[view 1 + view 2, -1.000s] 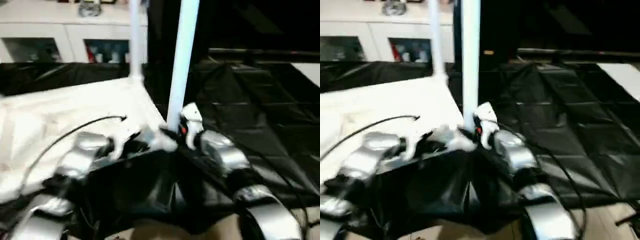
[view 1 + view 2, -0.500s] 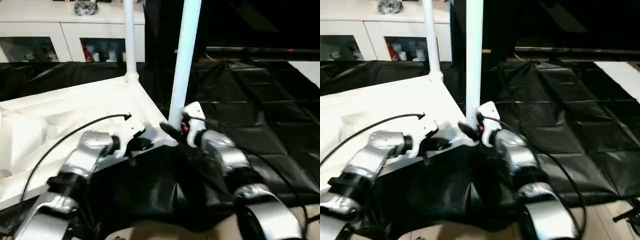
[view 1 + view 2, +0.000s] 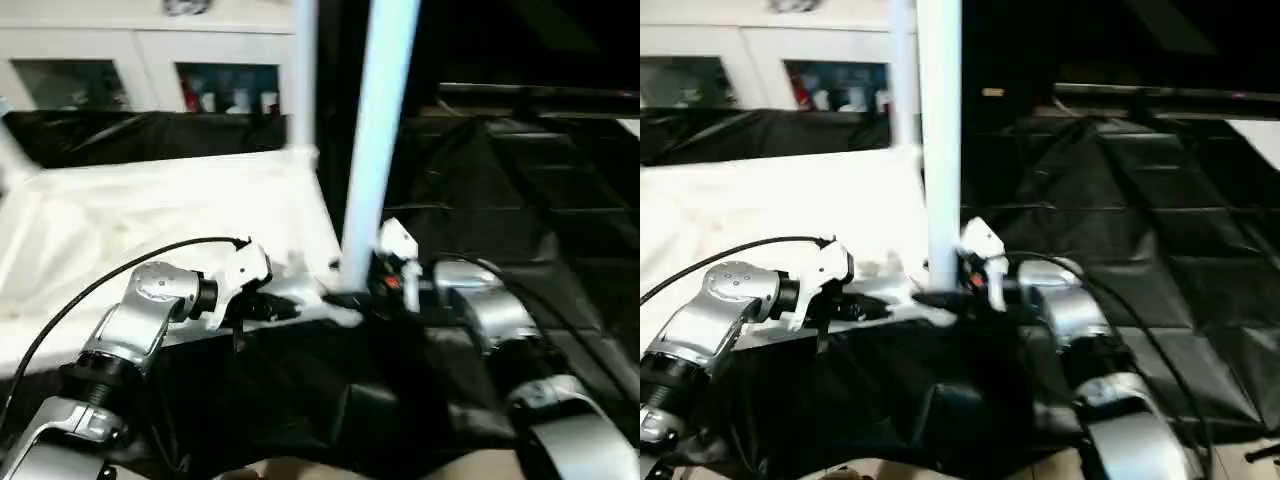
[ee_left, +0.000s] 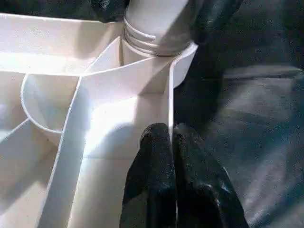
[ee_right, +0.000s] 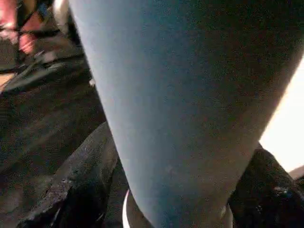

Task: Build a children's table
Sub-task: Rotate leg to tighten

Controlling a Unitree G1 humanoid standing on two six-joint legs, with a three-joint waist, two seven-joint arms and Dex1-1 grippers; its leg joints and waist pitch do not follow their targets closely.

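- Lying upside down on black sheeting (image 3: 520, 200), ribbed underside up: the white tabletop (image 3: 150, 215), presumably so the corner sockets face up to take legs.
- Standing upright in the near corner socket (image 4: 156, 45): one long white tube leg (image 3: 378, 130); a second leg (image 3: 303, 70) upright at the far corner.
- Clamped on the tabletop's thin edge wall just beside that near socket: the left end effector (image 4: 172, 137), black fingers pressed together over the rim, most likely to steady the top while the leg is worked.
- Spread to either side of the near leg's base: the right end effector (image 5: 180, 190), a dark finger (image 5: 80, 180) on each flank of the tube, close against it; firm grip or loose cradle, impossible to say.
- Behind, along the back wall: a white glass-door cabinet (image 3: 130, 60), no part of the job.
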